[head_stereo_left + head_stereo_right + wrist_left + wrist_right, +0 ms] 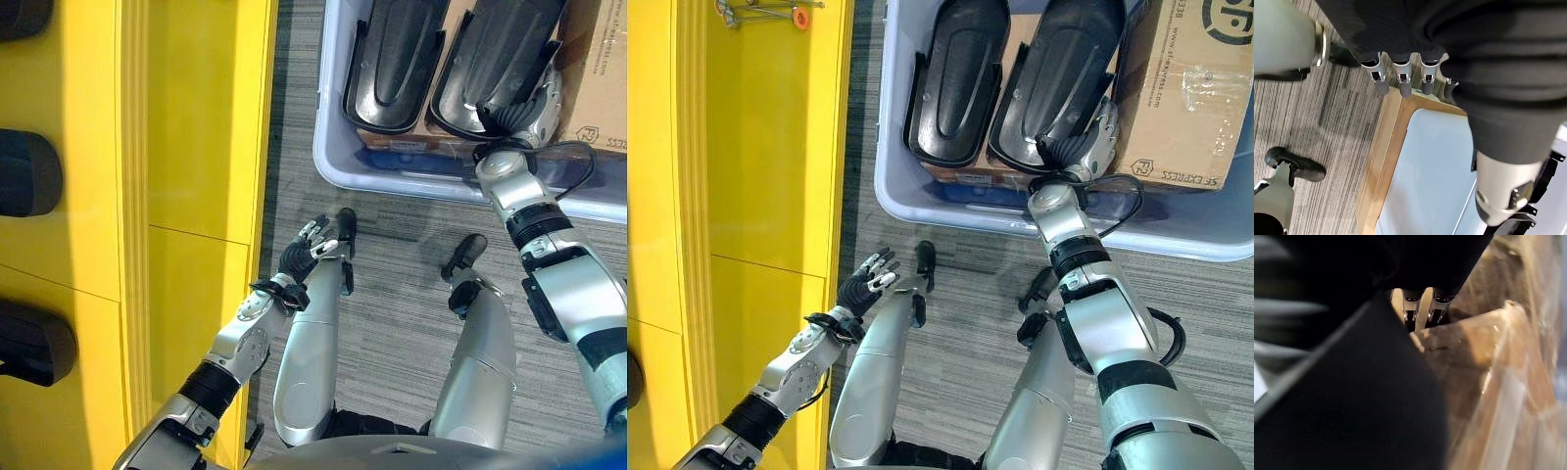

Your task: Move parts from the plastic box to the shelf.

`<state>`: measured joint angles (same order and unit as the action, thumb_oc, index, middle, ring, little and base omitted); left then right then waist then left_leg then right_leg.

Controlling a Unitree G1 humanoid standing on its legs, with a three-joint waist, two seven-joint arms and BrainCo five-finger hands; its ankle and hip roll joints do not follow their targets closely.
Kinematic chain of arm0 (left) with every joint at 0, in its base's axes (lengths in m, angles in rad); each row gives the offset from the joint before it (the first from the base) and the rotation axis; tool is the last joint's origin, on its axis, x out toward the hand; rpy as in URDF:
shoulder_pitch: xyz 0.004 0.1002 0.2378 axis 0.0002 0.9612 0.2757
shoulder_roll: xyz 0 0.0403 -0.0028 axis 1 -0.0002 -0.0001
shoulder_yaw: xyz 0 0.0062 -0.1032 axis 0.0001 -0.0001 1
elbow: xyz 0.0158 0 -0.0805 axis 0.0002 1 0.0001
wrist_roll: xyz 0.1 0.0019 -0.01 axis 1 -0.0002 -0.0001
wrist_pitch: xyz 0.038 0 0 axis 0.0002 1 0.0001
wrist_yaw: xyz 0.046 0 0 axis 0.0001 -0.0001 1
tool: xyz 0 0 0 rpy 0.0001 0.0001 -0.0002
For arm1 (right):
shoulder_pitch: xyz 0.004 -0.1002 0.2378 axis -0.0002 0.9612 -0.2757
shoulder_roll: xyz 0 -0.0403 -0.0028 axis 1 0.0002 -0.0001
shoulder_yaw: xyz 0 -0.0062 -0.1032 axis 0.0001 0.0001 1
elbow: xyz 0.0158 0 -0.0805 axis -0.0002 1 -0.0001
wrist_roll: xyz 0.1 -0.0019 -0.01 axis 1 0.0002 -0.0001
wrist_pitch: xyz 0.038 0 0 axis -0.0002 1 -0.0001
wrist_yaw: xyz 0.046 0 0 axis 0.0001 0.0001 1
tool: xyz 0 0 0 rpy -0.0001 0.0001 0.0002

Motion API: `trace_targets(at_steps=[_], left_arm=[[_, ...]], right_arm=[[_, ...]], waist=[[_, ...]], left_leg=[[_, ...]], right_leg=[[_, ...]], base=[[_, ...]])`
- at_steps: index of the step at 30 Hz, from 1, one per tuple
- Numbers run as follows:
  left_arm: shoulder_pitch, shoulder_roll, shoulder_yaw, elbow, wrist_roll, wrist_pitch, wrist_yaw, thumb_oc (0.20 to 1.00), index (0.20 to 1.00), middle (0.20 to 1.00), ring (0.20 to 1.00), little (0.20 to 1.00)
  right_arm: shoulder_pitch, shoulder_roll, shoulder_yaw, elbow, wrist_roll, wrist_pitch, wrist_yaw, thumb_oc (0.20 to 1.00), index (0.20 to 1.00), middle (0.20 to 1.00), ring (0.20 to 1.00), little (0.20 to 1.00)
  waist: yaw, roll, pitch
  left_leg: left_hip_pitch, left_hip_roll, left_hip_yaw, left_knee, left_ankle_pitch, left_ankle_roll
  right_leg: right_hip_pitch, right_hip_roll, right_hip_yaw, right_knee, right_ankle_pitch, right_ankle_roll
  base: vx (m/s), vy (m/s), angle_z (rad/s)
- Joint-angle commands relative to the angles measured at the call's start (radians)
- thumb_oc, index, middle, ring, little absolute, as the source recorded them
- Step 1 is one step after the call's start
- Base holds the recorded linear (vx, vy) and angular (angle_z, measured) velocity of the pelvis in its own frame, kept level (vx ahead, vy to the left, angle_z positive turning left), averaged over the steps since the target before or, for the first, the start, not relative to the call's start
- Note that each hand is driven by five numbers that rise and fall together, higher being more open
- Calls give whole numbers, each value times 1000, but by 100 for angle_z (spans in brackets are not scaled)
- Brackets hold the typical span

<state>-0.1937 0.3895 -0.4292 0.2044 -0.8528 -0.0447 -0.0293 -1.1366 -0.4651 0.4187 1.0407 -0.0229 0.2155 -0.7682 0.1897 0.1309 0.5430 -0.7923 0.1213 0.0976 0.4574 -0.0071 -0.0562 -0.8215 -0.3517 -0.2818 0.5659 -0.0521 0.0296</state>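
Two long black moulded parts lie side by side in the pale plastic box (392,181): one on the left (397,59) and one on the right (1058,78). My right hand (1085,142) is down in the box at the near end of the right part. In the right wrist view its straight fingers (1410,308) are slid between that part and the cardboard. My left hand (312,245) hangs open over the carpet, just off the yellow shelf's (196,117) edge, with nothing in it.
Black parts (24,171) (29,343) rest on the shelf at the far left. A cardboard box (1190,88) fills the right side of the plastic box. A metal wire object with orange wheels rests on the shelf. Grey carpet runs between the shelf and the box.
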Motion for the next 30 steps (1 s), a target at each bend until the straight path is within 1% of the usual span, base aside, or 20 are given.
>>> trace_targets(at_steps=[1,4,5,6,7,8,9,10,11,15,16,18,19,23,24,25,27,28,29,30], left_arm=[[33,8,-42,-68,2,-35,-51,1000,1000,1000,1000,1000],[38,13,-45,-63,-4,-50,-54,1000,1000,1000,1000,1000],[41,15,-39,-59,-5,-57,-58,1000,1000,1000,1000,1000],[42,19,-37,-59,-7,-59,-60,1000,1000,1000,1000,1000],[43,19,-35,-58,-3,-59,-64,1000,1000,1000,1000,1000],[43,20,-35,-60,-1,-59,-64,1000,1000,1000,1000,1000],[45,22,-36,-66,9,-56,-60,1000,1000,1000,1000,1000],[45,22,-37,-73,20,-54,-50,1000,1000,1000,1000,1000],[44,16,-37,-77,29,-53,-45,1000,1000,1000,1000,1000],[37,6,-41,-88,39,-44,-29,1000,1000,1000,1000,1000],[36,8,-41,-91,41,-38,-30,1000,1000,1000,1000,1000],[33,9,-41,-89,42,-31,-30,1000,1000,1000,1000,1000],[35,12,-42,-88,31,-28,-22,1000,1000,1000,1000,1000],[36,17,-36,-73,34,-36,-26,1000,1000,1000,1000,1000],[39,17,-36,-72,34,-43,-33,1000,1000,1000,1000,1000],[39,16,-37,-71,32,-49,-34,1000,1000,1000,1000,1000],[43,18,-34,-79,42,-49,-29,1000,1000,1000,1000,1000],[47,22,-32,-82,41,-52,-30,1000,1000,1000,1000,1000],[55,23,-22,-79,29,-54,-46,1000,1000,1000,1000,1000],[58,20,-20,-78,29,-54,-58,1000,1000,1000,1000,1000]], right_arm=[[16,-63,84,32,-167,87,87,1000,1000,1000,1000,1000],[8,-68,125,52,-138,115,119,1000,1000,1000,1000,1000],[11,-64,136,65,-73,131,113,780,780,780,780,780],[11,-61,133,78,-21,144,115,479,479,479,479,479],[16,-53,111,101,111,152,99,200,200,200,200,200],[17,-51,103,106,132,148,95,200,200,200,200,200],[28,-41,55,137,199,131,100,200,200,200,200,200],[33,-34,28,156,191,112,122,200,200,200,200,200],[30,-29,31,162,154,109,137,200,200,200,200,200],[26,-36,63,162,120,127,177,200,200,200,200,200],[28,-38,69,162,113,122,205,200,200,200,200,200],[31,-40,73,164,116,104,225,200,200,200,200,200],[34,-45,74,163,156,82,226,200,200,200,200,200],[35,-42,75,151,85,44,231,200,200,200,200,200],[38,-42,79,151,133,23,227,200,200,200,200,200],[40,-38,75,151,222,-5,202,200,200,200,200,200],[52,-25,40,142,427,-98,152,200,200,200,200,200],[60,-19,11,132,449,-135,136,200,200,200,200,200],[77,-8,-38,101,386,-209,102,200,200,200,200,200],[84,-3,-52,82,348,-263,80,200,200,200,200,200]], waist=[[41,73,-23],[46,72,-23],[50,73,-23],[53,74,-23],[58,77,-23],[59,78,-23],[65,81,-23],[70,83,-23],[72,83,-23],[71,83,-23],[70,83,-23],[70,82,-23],[69,82,-23],[66,75,-23],[66,74,-23],[64,73,-23],[62,71,-23],[60,69,-23],[53,63,-23],[48,59,-23]], left_leg=[[-19,-30,15,23,-64,39],[-21,-32,14,25,-65,43],[-23,-34,16,25,-65,46],[-26,-37,14,26,-67,48],[-32,-40,12,28,-68,50],[-33,-41,11,28,-68,50],[-36,-45,8,25,-66,50],[-40,-49,4,22,-65,50],[-44,-49,3,19,-62,49],[-44,-47,5,20,-58,45],[-40,-47,4,18,-57,43],[-38,-45,2,12,-51,41],[-35,-44,1,2,-45,39],[-3,-37,3,-65,-10,25],[8,-33,4,-83,-1,21],[21,-28,6,-102,7,17],[56,-20,9,-146,25,8],[73,-17,4,-168,34,2],[111,-3,3,-221,57,-10],[131,10,5,-248,70,-18]], right_leg=[[21,4,9,55,-43,70],[25,2,5,52,-40,72],[23,0,4,53,-39,71],[20,-2,3,58,-42,70],[15,-4,1,65,-44,68],[15,-4,0,67,-45,67],[12,-3,-3,72,-48,66],[11,-2,-8,72,-49,66],[8,-2,-11,69,-47,67],[8,-5,-12,68,-46,67],[10,-4,-11,66,-45,68],[12,-3,-11,61,-42,68],[14,0,-10,56,-40,69],[39,21,-16,6,-27,72],[48,27,-19,-8,-23,73],[56,32,-21,-21,-18,73],[83,43,-23,-53,-13,73],[97,49,-22,-66,-12,73],[124,61,-16,-96,-9,77],[138,64,-16,-112,-6,79]], base=[[0,0,0],[0,0,0],[0,0,0],[0,0,0],[-3,1,3],[-10,-22,6],[-18,-45,11],[-32,-61,10],[-41,-58,10],[-14,-14,3],[0,0,0],[-1,-20,0],[-3,-53,-1],[-13,-69,0],[-14,-77,0],[-12,-69,-1],[0,-43,-5],[9,-29,-11],[3,-29,-13],[4,-20,-15]])
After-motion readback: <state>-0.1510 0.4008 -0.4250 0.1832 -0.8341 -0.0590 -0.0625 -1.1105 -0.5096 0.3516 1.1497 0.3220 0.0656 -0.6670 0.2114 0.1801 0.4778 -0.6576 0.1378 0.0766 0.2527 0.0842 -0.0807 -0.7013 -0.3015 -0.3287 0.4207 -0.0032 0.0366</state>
